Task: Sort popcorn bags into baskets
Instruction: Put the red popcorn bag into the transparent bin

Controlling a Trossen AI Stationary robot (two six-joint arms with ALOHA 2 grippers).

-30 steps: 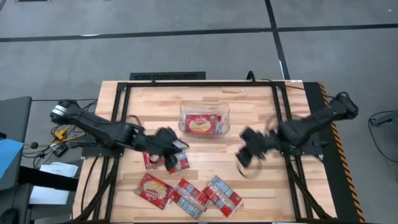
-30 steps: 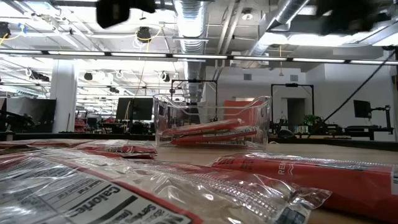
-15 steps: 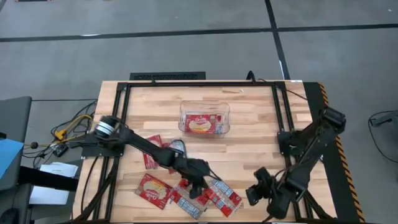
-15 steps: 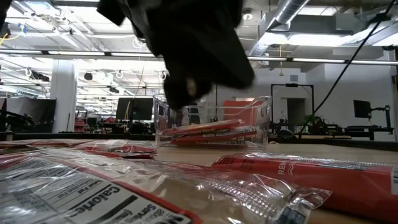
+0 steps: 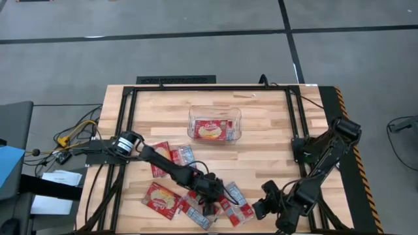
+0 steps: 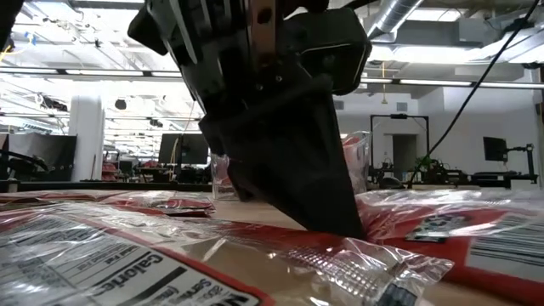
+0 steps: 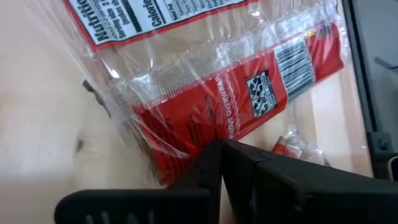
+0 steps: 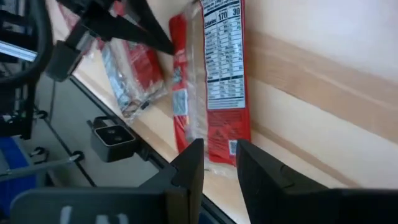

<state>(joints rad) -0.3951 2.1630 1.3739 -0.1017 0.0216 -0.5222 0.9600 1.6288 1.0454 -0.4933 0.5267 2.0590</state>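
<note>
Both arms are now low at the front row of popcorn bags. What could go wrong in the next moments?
1. The left gripper is down on a red bag that lies against its neighbours; lifting may drag one along.
2. The right gripper, open, faces the end bag, which lies near the table front edge; a nudge might push it off.
3. The two grippers work close together and could collide.

Two dark jointed arms — silver-capped left shoulder [image 5: 125, 142].

left arm stretched low, left gripper [image 5: 208, 207] fingers [image 7: 214, 163] pressed together, tips down | right arm folded, right gripper [image 5: 259, 209] fingers [image 8: 189, 163] slightly apart
</note>
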